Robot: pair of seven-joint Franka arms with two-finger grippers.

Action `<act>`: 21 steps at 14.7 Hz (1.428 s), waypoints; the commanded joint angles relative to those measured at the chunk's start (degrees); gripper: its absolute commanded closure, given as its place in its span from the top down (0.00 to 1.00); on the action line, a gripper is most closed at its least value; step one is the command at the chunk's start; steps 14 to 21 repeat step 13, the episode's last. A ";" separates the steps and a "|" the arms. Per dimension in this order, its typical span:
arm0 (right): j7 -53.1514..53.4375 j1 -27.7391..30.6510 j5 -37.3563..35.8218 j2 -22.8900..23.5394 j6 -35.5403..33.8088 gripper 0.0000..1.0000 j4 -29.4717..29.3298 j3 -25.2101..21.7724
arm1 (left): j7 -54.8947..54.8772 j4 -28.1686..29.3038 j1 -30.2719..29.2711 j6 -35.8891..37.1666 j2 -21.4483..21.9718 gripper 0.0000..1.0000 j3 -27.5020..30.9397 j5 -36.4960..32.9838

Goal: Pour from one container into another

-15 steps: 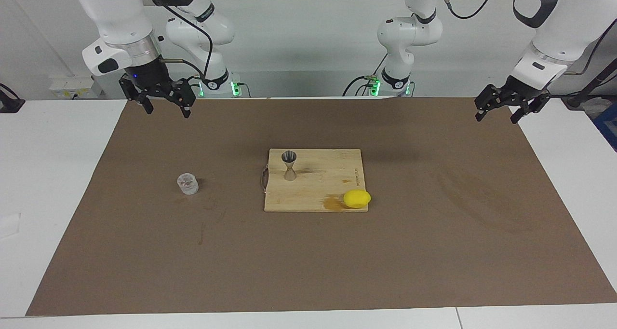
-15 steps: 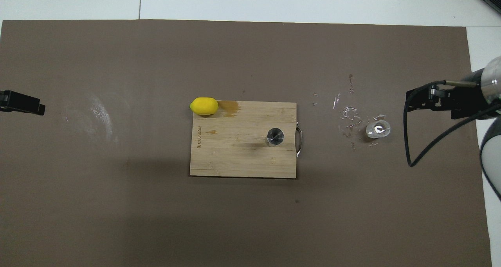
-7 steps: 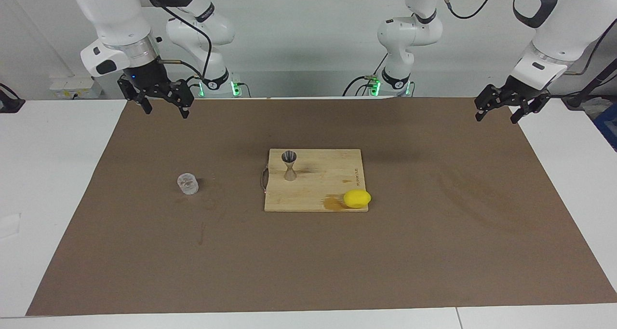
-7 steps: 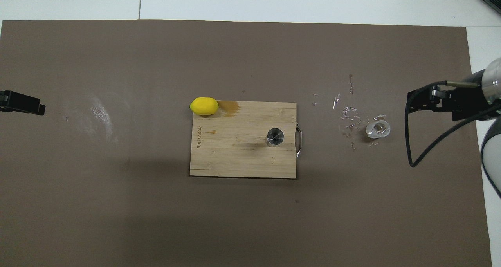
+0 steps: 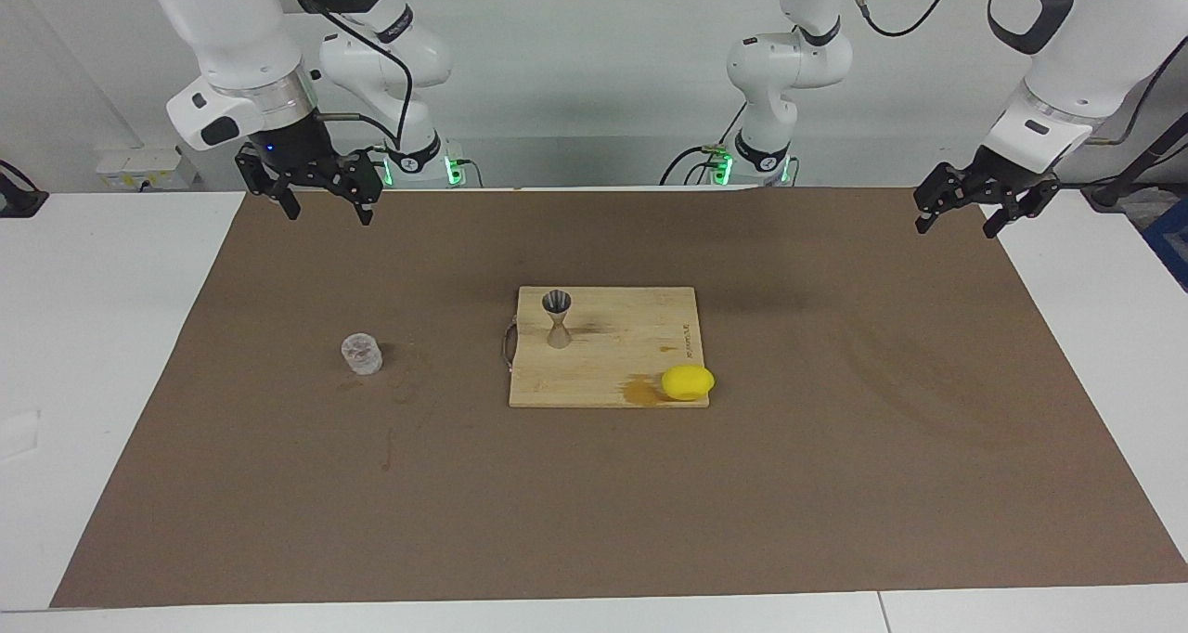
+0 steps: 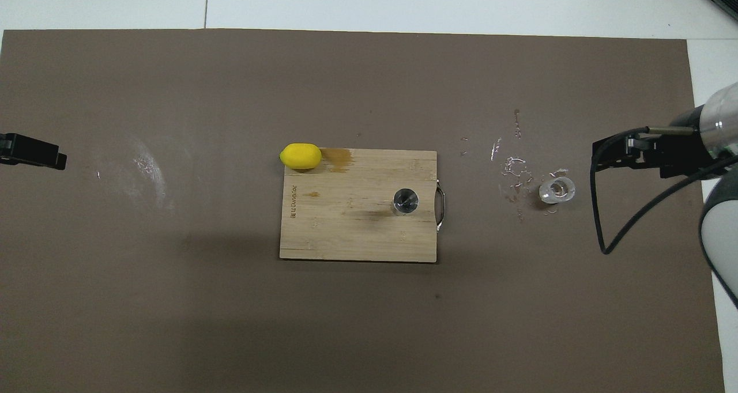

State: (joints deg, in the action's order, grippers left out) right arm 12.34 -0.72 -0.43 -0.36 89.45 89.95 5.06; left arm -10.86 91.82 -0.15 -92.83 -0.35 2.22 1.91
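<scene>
Since the earlier frame the right gripper (image 5: 323,199) has shifted slightly toward the middle; its fingers (image 5: 364,213) are spread and empty over the mat (image 5: 835,484) edge. The left gripper (image 5: 959,216) waits, also spread and empty. The glass cup (image 5: 361,354) stands alone, perhaps empty, droplets (image 6: 513,171) beside it. The jigger (image 5: 557,318) stands upright on the cutting board (image 5: 613,373), a lemon (image 5: 688,382) at its corner.

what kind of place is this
Likely a robotics lab set up as a mock bar or kitchen: two white arms at a table under a brown mat, with a cutting board, jigger and lemon.
</scene>
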 commanded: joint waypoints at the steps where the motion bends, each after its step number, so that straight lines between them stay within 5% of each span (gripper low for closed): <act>1: -1.61 0.45 -1.50 -0.60 -0.51 1.00 0.67 0.39 | 0.58 2.13 0.50 -1.39 1.67 1.00 0.33 -0.86; 21: -1.96 0.45 -2.47 -1.57 0.81 1.00 2.69 0.39 | 0.58 2.22 0.68 -1.39 1.67 1.00 0.33 -0.86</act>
